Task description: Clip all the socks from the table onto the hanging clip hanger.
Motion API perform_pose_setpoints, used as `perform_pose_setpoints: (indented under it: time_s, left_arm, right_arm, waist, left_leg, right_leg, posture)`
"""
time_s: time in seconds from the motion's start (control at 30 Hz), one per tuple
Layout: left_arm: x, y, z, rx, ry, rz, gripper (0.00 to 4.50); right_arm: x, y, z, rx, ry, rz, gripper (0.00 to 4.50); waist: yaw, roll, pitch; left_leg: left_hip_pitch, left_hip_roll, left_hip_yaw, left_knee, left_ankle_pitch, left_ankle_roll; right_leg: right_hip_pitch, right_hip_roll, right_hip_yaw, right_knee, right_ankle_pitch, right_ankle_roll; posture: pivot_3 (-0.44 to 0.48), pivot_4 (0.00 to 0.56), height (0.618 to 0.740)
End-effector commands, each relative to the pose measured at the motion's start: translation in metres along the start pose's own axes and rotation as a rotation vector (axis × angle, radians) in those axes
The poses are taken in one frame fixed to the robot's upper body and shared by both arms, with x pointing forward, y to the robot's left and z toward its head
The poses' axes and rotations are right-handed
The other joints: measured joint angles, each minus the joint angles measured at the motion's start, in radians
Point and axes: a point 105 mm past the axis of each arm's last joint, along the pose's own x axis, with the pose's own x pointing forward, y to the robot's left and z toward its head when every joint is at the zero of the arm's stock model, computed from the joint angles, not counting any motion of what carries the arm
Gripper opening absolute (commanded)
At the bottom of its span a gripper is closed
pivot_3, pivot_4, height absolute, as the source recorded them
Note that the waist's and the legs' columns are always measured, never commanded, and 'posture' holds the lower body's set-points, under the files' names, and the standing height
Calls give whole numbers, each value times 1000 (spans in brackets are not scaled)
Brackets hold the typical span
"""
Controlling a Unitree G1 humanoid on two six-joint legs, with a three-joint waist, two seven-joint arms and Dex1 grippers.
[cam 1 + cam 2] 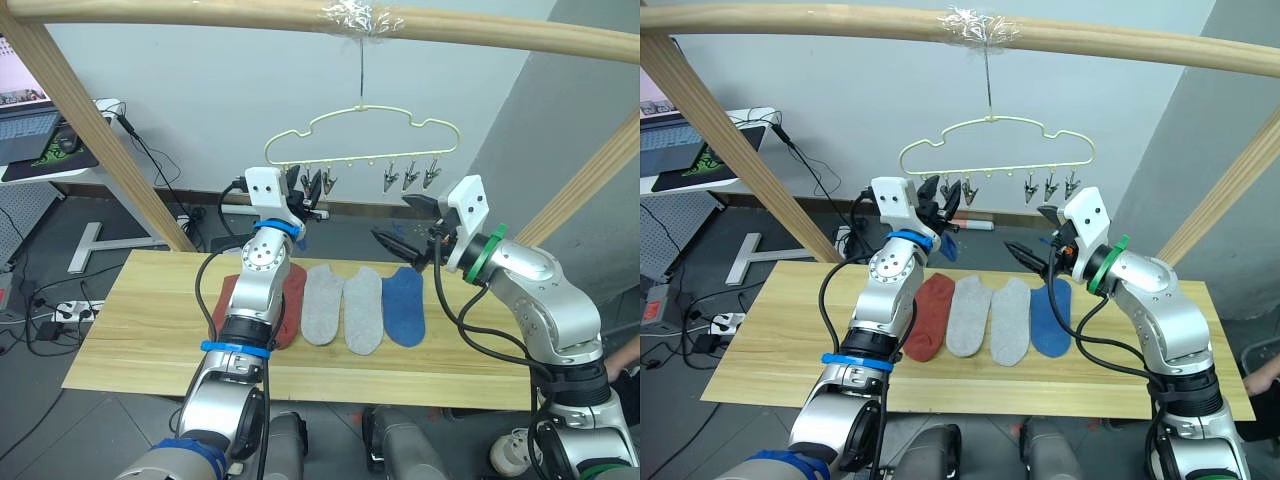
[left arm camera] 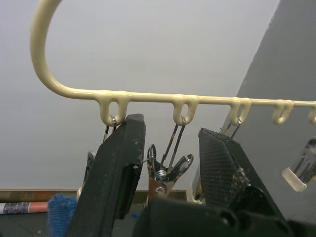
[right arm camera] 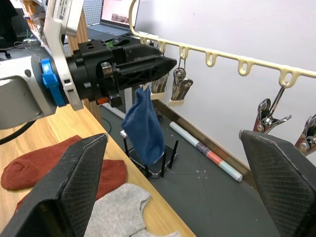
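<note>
Pale grey wall behind, long light-wood plank table (image 1: 140, 340) in front, thick round wooden pole (image 1: 200, 12) across the top. Thin pale-yellow cloud-shaped wire clip hanger (image 1: 362, 130) hangs by its hook from the pole, above the table's far edge. Small grey metal clips hang along the hanger's bar: a group at its left end (image 1: 958, 190), three at its right end (image 1: 410, 177). One blue ankle sock (image 3: 144, 127) dangles below the hanger's left end, at the left gripper's fingers; the wrist views do not show whether a clip or the fingers carry it. Left gripper (image 1: 938, 203) raised to the hanger's left clips; in the left wrist view its black fingers (image 2: 116, 173) stand apart with a clip between them. Right gripper (image 1: 408, 225) sits below the hanger's right end, above the table, fingers wide apart, nothing between them. On the table under the hanger, side by side, touching or nearly so: two rust-red socks (image 1: 930, 315) partly hidden by the left arm, two light grey socks (image 1: 322, 302) (image 1: 363, 308), one blue sock (image 1: 403, 305) at the right end of the row. Laptop (image 1: 25, 125) on a desk far left of the hanger.
</note>
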Motion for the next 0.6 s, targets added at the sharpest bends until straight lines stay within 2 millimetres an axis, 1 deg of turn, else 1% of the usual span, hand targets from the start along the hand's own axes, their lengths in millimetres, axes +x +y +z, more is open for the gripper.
perform_pose_setpoints:
  time_s: [0.03, 0.27, 0.4, 0.6]
  left_arm:
    - [4, -1, 12, 11, -51, -7, 2036]
    - [4, 0, 9, 13, -39, -13, 2036]
    - [7, 3, 11, 16, -48, -9, 2036]
    - [8, 0, 11, 7, -48, -27, 2036]
  right_arm:
    - [-4, -1, 21, -43, -60, -6, 4500]
    - [-4, 1, 25, -42, -61, -9, 4500]
    - [-3, 1, 30, -43, -64, -14, 4500]
    - [-2, -1, 33, -38, -62, -24, 4500]
  waist:
    - [0, 0, 0]
    - [0, 0, 0]
    - [-1, 0, 0]
    - [-1, 0, 0]
  left_leg:
    - [0, 0, 0, 0, 0, 0]
    - [0, 0, 0, 0, 0, 0]
    - [0, 0, 0, 1, 0, 0]
    - [0, 0, 0, 1, 0, 0]
  right_leg:
    - [0, 0, 0, 0, 0, 0]
    - [0, 0, 0, 0, 0, 0]
    - [0, 0, 0, 1, 0, 0]
    - [0, 0, 0, 1, 0, 0]
  posture:
    - [-83, 220, 740]
    - [-88, 224, 740]
    - [-92, 227, 740]
    - [-92, 228, 740]
